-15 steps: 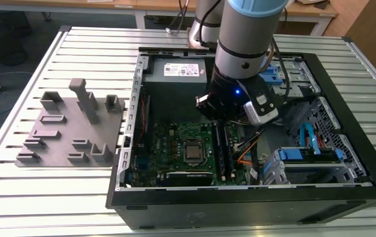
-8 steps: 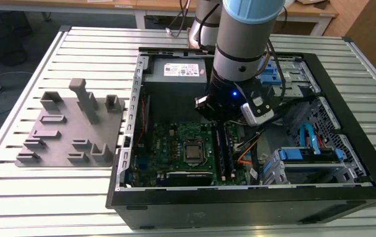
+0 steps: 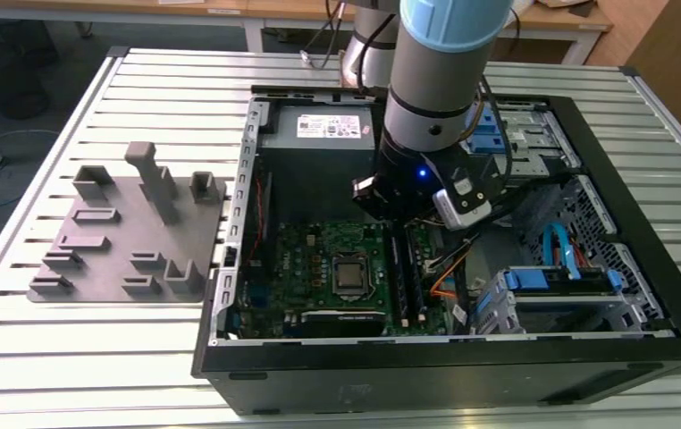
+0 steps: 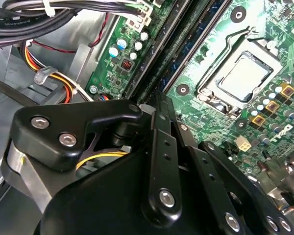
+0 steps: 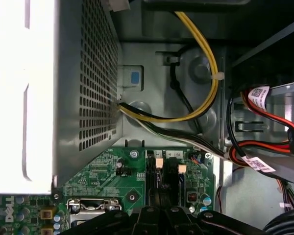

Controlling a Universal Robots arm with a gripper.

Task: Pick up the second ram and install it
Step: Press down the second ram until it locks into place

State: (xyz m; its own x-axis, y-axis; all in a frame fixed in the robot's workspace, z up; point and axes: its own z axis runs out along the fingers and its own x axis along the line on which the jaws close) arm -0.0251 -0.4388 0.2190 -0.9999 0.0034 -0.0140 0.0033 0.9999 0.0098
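The second ram (image 4: 172,49) is a long dark stick standing in a slot on the green motherboard (image 4: 210,29), beside the processor socket (image 4: 245,73). My gripper (image 4: 156,100) is shut, its tips together right at the stick's top edge, toward the slot's far end. In the first wrist view the same stick (image 5: 158,188) runs under the black gripper links from a beige clip (image 5: 159,162). The other similar stick (image 3: 419,277) sits in a neighbouring slot. In the exterior view my gripper (image 3: 418,219) hangs low inside the open computer case (image 3: 227,295).
A grey fixture block (image 3: 126,232) lies on the slatted table at the exterior view's left. Cable bundles (image 5: 201,98) and a perforated metal box (image 5: 88,73) crowd the case near the slots. Blue drive cages (image 3: 561,277) stand at the exterior view's right.
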